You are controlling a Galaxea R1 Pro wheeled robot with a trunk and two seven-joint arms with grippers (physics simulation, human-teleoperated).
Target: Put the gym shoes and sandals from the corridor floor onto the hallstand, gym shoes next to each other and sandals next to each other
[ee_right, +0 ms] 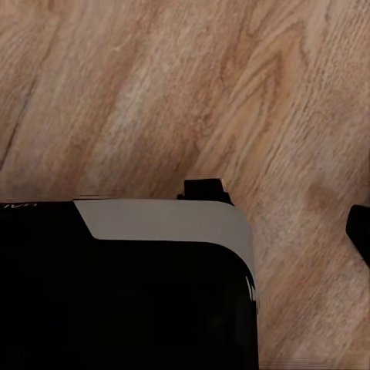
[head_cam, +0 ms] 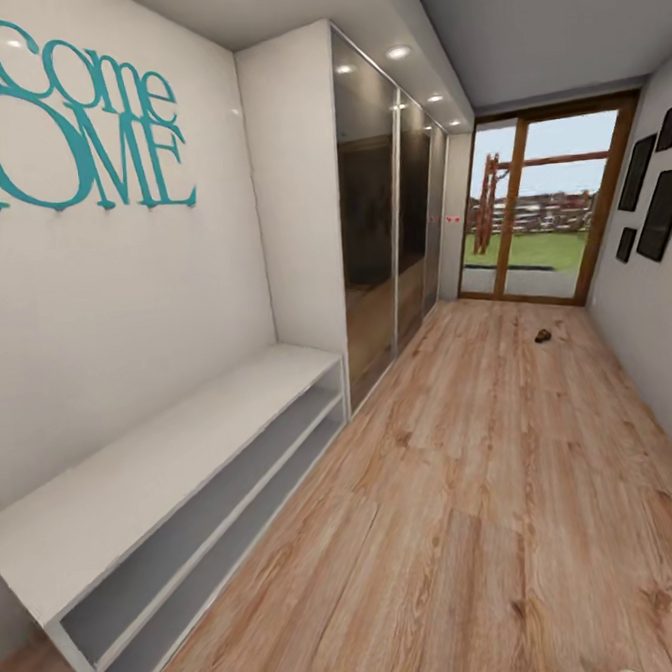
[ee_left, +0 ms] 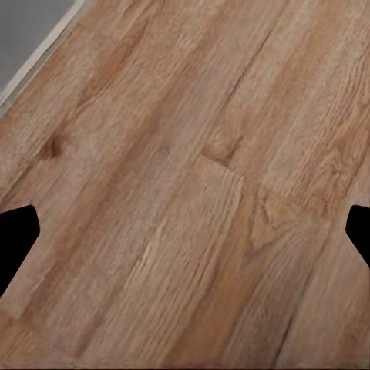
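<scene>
In the left wrist view, the left gripper [ee_left: 185, 231] is hanging over bare wood-grain floor [ee_left: 193, 154], its 2 dark fingertips [ee_left: 15, 243] showing at opposite edges of the picture, spread wide apart with nothing between them. In the right wrist view, the right gripper is looking down past a black, grey-edged part of the robot's body [ee_right: 123, 285] onto the same plank floor [ee_right: 193, 92]; only 1 dark fingertip [ee_right: 360, 231] is peeking in at the edge, so whether those jaws are released or clenched cannot be told. From the head view, nearest on the left, a low white bench [head_cam: 135, 470] is standing against the wall, with a long flat top over 2 open shelf tiers, all bare. Above it, teal letters [head_cam: 71, 124] are reading "come" and "OME" on the white wall. Beyond the bench, a tall wardrobe with dark glossy sliding doors [head_cam: 382, 202] is running along the left side. The light brown corridor floor [head_cam: 468, 507] is stretching away down the middle. Far along it, near the glass door, 1 small brown thing [head_cam: 543, 337] is lying on the planks, likely a sandal, though too small to tell. Dark picture frames [head_cam: 658, 203] are hanging on the right wall, and the wood-framed glass door [head_cam: 537, 202] at the far end is showing grass and a fence outside.
</scene>
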